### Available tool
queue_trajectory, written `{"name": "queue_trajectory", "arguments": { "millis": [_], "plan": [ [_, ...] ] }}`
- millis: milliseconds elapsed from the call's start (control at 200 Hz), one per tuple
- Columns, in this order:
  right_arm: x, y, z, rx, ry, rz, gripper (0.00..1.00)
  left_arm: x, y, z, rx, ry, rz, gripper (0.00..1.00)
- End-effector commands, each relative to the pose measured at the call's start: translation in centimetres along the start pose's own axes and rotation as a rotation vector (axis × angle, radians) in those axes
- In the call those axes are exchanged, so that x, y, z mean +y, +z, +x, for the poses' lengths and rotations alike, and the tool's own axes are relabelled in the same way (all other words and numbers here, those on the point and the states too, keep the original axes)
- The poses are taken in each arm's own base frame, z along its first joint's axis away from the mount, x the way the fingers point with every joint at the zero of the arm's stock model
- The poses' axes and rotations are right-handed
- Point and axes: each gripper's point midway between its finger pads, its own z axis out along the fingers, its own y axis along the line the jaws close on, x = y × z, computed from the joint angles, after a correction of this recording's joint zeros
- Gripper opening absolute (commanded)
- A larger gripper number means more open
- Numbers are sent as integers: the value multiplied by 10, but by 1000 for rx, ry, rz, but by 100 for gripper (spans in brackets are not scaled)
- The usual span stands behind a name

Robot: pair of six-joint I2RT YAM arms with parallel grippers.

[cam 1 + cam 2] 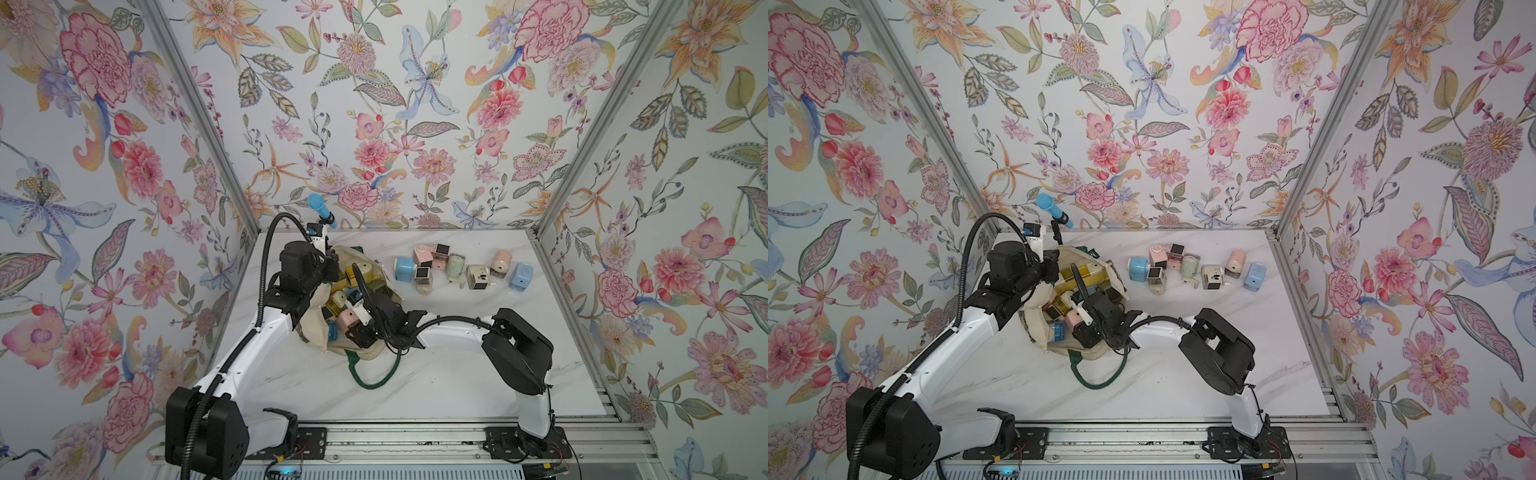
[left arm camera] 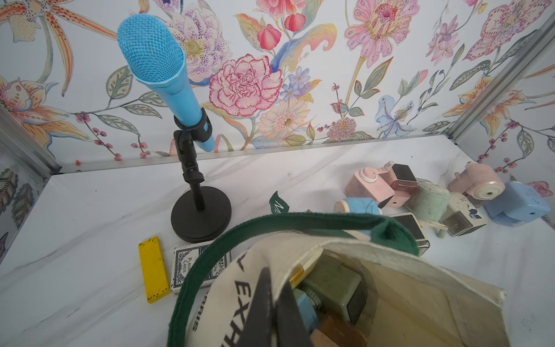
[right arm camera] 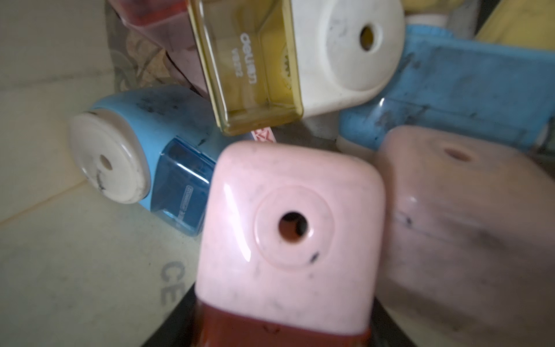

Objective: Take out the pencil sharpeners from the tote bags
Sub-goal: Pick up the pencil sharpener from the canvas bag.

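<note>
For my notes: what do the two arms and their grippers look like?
The left arm and right arm: glossy white link shells, boxy black joint housings, black corrugated cable conduits looping alongside. The left gripper shows dark, tapering fingers.

Tote bag (image 1: 315,328): cream canvas, dark green straps, dark lettering. Slumped on table left of centre, mouth gaping open, one strap looped on table toward front.

Bagged sharpeners (image 1: 349,286): jumbled pile, still inside.
- pink sharpener (image 3: 291,234): rounded-square face with pencil hole showing, reddish drawer
- blue sharpener (image 3: 120,156): on its side, white round end
- cream sharpener (image 3: 345,54): yellow see-through drawer

Loose sharpeners (image 1: 456,266): eight on table right of bag, near back wall. Two blue, three pink, sage green, cream, clear with dark face. Several tipped over.
</note>
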Motion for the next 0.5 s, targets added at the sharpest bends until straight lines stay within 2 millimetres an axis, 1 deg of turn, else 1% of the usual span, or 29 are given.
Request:
{"name": "queue_trajectory", "arguments": {
  "millis": [0, 110, 255, 335, 445, 495],
  "plan": [
    [10, -39, -42, -137, -49, 11, 40, -10, -18, -56, -178, 17, 27, 0],
    [15, -58, -47, -170, -73, 24, 40, -10, -17, -56, -176, 18, 27, 0],
    [18, -72, -52, -177, -99, 37, 40, -11, -18, -57, -178, 19, 31, 0],
    [24, -82, -57, -164, -108, 20, 40, -11, -19, -57, -184, 17, 31, 0],
    [39, -97, -61, -170, -147, -1, 40, -10, -18, -56, -181, 17, 28, 0],
    [41, -103, -62, -171, -160, 2, 41, -10, -17, -56, -180, 13, 26, 0]
  ]
}}
